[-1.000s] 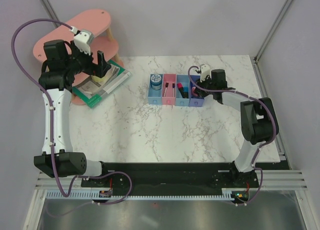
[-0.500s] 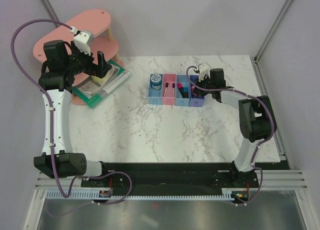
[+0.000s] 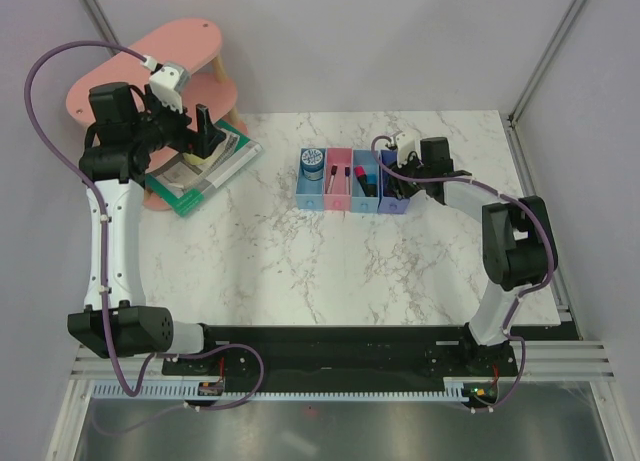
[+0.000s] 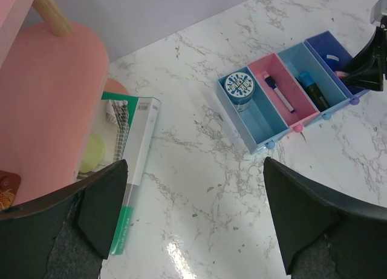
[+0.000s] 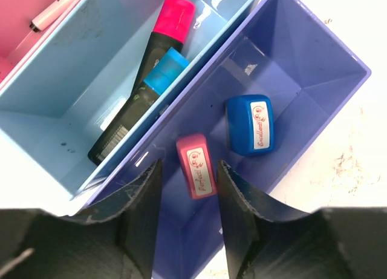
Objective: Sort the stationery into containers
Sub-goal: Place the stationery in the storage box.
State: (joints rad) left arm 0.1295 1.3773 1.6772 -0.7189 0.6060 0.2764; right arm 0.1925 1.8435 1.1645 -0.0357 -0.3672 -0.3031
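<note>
Right gripper [image 5: 189, 163] had just parted its jaws compared with a second earlier, hanging over the same end of the row. They now stood partly wide, a gap on each side of the pink eraser [image 5: 196, 165]. The eraser lay flat on the floor of the violet-blue bin [image 5: 314, 67], so it read as released, not held. Blue eraser [image 5: 250, 125] lay just beside it in the same bin.

Likely meaning: the last piece was in, and the sort looked about done, with the right gripper still at work in the bin.

Left gripper [image 4: 195, 170] was fully wide and empty, hovering above the green-edged book [image 4: 136, 158] by the pink shelf [image 4: 48, 97], unmoved across the second.

Right wrist view alone showed both erasers and the gaps at the fingers. It also showed the pink-capped marker [image 5: 174, 16] and the blue-capped marker [image 5: 136, 106] lying together in the blue bin [image 5: 60, 97].

Left wrist view gave the rest: teal-blue pot [image 4: 240, 88] in the light blue bin [image 4: 260, 124], thin white pen [image 4: 278, 92] with a dark cap in the pink bin [image 4: 289, 123]. In the top view the right arm hid the violet-blue bin's contents.
</note>
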